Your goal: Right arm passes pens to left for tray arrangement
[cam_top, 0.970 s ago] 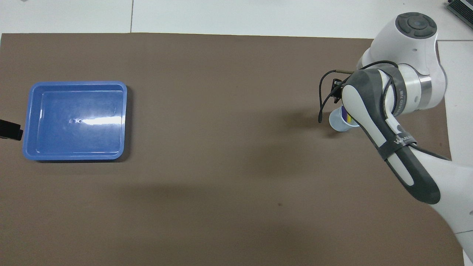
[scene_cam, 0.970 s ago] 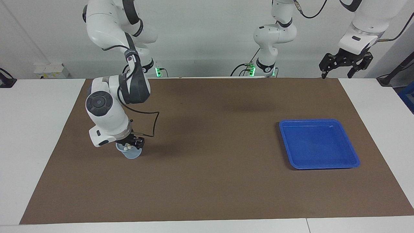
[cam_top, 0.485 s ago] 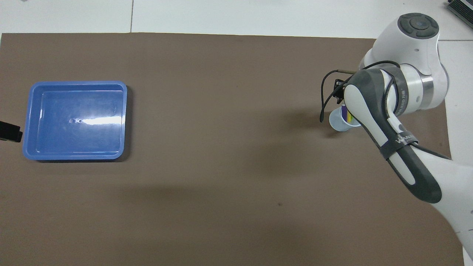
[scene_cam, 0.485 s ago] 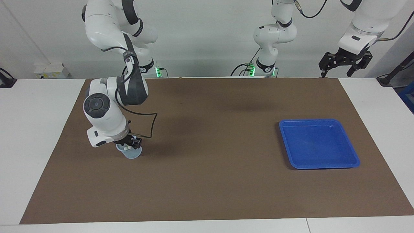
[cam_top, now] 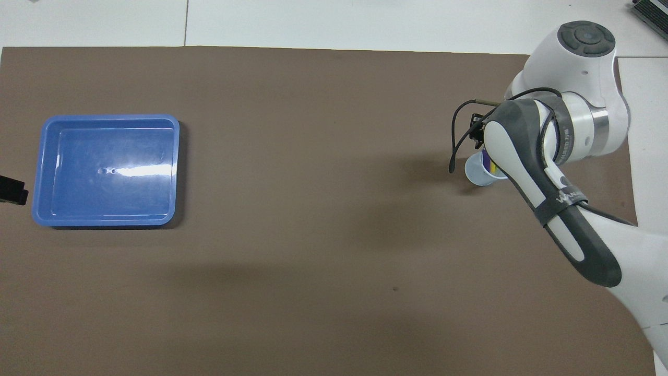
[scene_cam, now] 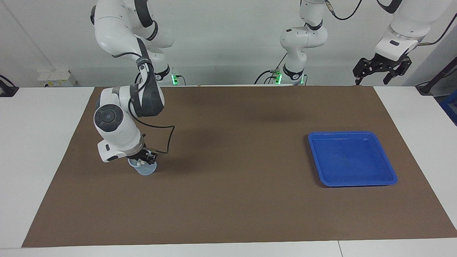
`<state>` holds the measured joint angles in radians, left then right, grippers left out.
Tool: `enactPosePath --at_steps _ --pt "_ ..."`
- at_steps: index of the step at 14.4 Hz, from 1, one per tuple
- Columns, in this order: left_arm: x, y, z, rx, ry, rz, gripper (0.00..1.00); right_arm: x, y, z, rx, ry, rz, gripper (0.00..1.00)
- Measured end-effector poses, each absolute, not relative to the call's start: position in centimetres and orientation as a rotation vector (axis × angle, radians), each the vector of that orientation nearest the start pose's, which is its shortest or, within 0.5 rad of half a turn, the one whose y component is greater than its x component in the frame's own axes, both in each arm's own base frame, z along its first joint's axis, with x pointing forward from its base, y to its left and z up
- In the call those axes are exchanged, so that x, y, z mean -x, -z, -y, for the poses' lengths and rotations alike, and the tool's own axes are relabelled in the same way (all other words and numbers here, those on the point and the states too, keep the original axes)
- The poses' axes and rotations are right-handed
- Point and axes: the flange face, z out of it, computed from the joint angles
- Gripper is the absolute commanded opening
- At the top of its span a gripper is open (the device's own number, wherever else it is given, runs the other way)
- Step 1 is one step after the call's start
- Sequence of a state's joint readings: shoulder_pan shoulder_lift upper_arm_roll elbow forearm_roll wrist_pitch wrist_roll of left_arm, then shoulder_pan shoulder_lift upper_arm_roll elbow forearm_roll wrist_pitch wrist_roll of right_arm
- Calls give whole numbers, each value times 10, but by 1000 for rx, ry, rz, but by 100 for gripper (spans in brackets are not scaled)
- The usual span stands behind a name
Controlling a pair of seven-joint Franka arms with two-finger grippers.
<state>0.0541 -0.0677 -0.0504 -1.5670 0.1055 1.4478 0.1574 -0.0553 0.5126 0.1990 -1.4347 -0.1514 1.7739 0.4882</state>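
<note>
You are looking at a white table (scene_cam: 46,150) covered for most of its length by a brown mat (scene_cam: 235,167), and the mat is the landmark for everything below. The right arm (scene_cam: 121,117) reaches down over the mat's end on its own side, bent sharply at the wrist. The left arm (scene_cam: 400,32) waits raised at its own end of the mat. The tray (scene_cam: 351,159) lies flat on the mat toward the left arm's end, with only bare blue floor showing in it. The left gripper (scene_cam: 371,80) hangs in the air at that same end, its fingers spread wide and holding nothing. The right gripper (scene_cam: 144,159) is down at the mouth of a small pale cup (scene_cam: 144,169) that stands upright on the mat toward the right arm's end; you cannot tell whether its fingers are pinching anything. The pens (cam_top: 489,163) stand inside that cup: from overhead you see only a sliver of purple and yellow beside the arm, and from the facing view only pale ends at the rim.
</note>
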Motion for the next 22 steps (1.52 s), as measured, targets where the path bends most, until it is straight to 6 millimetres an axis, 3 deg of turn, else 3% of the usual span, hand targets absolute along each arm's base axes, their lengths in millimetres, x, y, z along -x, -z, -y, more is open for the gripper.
enactPosePath --at_steps 4,11,22 --pt "-519 -651 -14 3030 -101 -194 99 -681 -383 -59 3186 -228 -520 53" --pt "-510 -642 -10 3059 -128 -80 99 -682 -382 -58 3186 -223 -532 39" --pt "-507 -639 -5 3085 -136 -20 99 -683 -390 -56 3195 -209 -539 6"
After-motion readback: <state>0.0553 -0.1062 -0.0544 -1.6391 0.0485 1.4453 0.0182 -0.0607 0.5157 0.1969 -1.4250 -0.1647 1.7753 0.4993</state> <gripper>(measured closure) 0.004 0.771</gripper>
